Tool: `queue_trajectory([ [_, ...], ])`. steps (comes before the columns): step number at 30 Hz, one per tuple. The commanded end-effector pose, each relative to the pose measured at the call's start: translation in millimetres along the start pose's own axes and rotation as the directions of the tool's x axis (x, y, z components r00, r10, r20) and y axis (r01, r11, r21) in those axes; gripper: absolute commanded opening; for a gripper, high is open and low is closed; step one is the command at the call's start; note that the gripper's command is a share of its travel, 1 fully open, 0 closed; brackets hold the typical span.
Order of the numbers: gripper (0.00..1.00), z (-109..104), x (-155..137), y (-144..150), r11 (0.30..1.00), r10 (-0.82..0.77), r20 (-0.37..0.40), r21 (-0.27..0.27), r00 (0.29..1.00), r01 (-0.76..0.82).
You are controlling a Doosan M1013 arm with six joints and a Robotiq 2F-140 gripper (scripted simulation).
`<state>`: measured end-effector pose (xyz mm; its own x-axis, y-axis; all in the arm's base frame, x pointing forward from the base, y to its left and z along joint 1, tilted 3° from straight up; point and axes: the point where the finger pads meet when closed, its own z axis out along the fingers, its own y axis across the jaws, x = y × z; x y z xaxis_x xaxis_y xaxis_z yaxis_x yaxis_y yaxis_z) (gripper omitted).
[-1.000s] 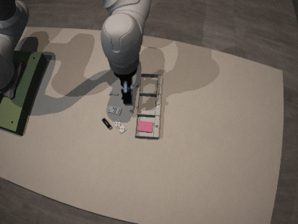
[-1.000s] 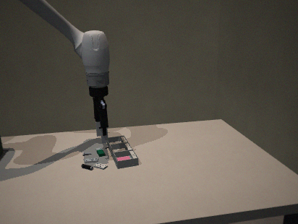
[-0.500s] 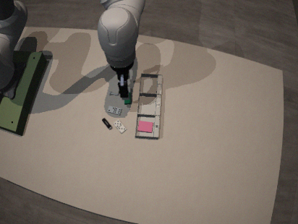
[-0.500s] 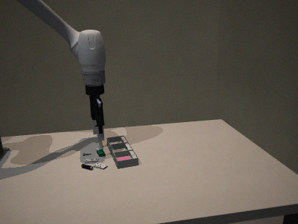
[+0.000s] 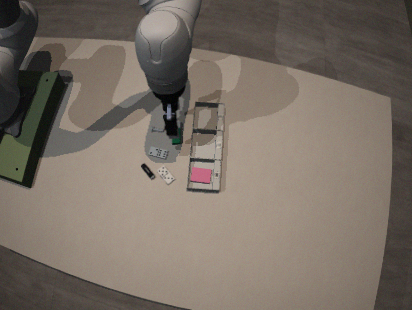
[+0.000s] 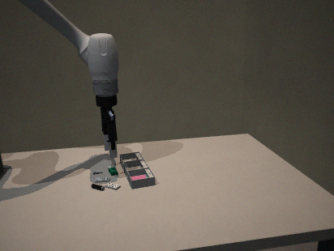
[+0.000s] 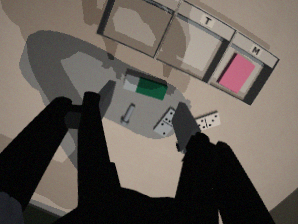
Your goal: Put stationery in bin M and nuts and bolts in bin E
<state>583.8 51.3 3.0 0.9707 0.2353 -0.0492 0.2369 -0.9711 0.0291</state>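
Note:
A row of three joined bins (image 5: 206,147) stands on the table. In the wrist view two of them are marked T (image 7: 196,50) and M (image 7: 241,72). A pink pad (image 5: 201,175) lies in bin M, and it also shows in the wrist view (image 7: 237,74). The third bin looks empty. A green eraser (image 5: 176,140) (image 7: 152,87) and a small grey bolt (image 5: 157,130) (image 7: 127,113) lie left of the bins. My gripper (image 5: 171,131) (image 7: 145,102) hangs open and empty above the eraser and the bolt.
Two white dominoes (image 5: 158,152) (image 5: 166,174) and a short black stick (image 5: 147,171) lie in front of the eraser. The arm's green base plate (image 5: 27,127) is at the table's left edge.

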Motion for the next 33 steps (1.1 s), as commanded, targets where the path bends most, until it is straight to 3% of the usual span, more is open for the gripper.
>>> queue_trajectory([
  [1,0.52,0,0,0,1.000,0.000,0.000,0.000,1.000,0.000],
  [11,0.52,20,0,0,1.000,0.000,0.000,0.000,1.000,0.000],
  [21,0.52,60,0,0,1.000,0.000,0.000,0.000,1.000,0.000],
  [33,0.52,70,0,0,1.000,0.000,0.000,0.000,1.000,0.000],
])
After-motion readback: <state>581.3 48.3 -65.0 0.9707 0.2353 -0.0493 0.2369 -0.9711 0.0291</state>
